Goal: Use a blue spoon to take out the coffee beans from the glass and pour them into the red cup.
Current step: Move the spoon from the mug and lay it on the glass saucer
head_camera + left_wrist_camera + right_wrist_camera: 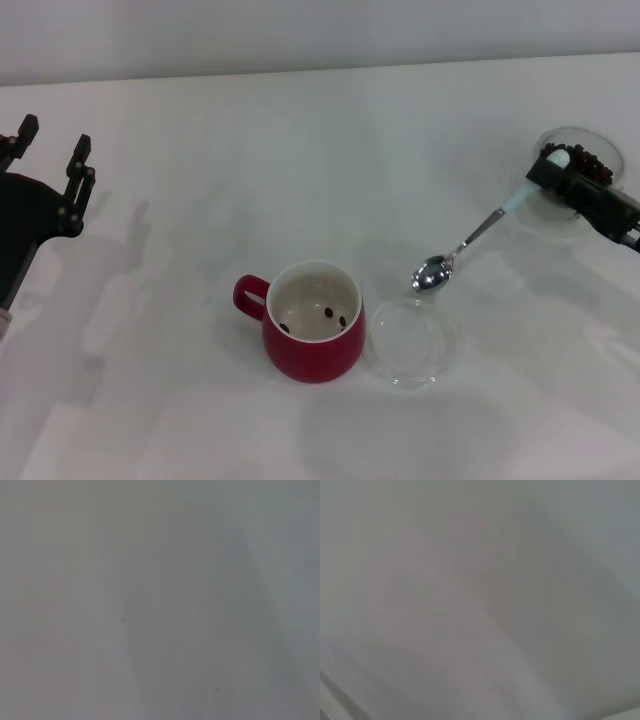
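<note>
Inside red cup point(313, 335), coffee beans point(329, 313)

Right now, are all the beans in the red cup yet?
Not yet. A few coffee beans already lie in the red cup. The right gripper holds the blue spoon by its handle, its bowl looking empty. More beans remain in the glass. The left gripper waits far left.
</note>
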You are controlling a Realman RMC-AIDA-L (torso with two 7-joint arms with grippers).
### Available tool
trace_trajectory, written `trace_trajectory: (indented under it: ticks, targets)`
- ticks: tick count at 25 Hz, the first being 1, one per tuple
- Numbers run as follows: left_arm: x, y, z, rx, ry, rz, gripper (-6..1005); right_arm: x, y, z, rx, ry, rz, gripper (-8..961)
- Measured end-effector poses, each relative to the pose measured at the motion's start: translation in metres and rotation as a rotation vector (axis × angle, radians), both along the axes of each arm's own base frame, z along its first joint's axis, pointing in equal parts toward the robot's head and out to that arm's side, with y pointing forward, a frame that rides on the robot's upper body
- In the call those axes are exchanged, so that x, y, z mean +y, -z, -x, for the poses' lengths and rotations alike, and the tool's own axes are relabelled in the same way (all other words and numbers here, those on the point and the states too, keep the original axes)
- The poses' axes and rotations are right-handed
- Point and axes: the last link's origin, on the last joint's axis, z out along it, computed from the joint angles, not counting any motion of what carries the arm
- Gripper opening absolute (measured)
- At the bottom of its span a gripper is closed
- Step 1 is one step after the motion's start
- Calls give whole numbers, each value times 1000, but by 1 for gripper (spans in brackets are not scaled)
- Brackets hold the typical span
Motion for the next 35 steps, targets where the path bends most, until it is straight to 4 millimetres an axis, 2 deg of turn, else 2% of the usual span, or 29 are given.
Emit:
trace_trajectory:
  ticks: [12,35]
  targets:
    - [0,2,-3,-1,10,10,505,-8,22,-11,-123,22,69,145]
    - [5,1,-5,3,19,7,505,-6,42,-19,-175,94,126,145]
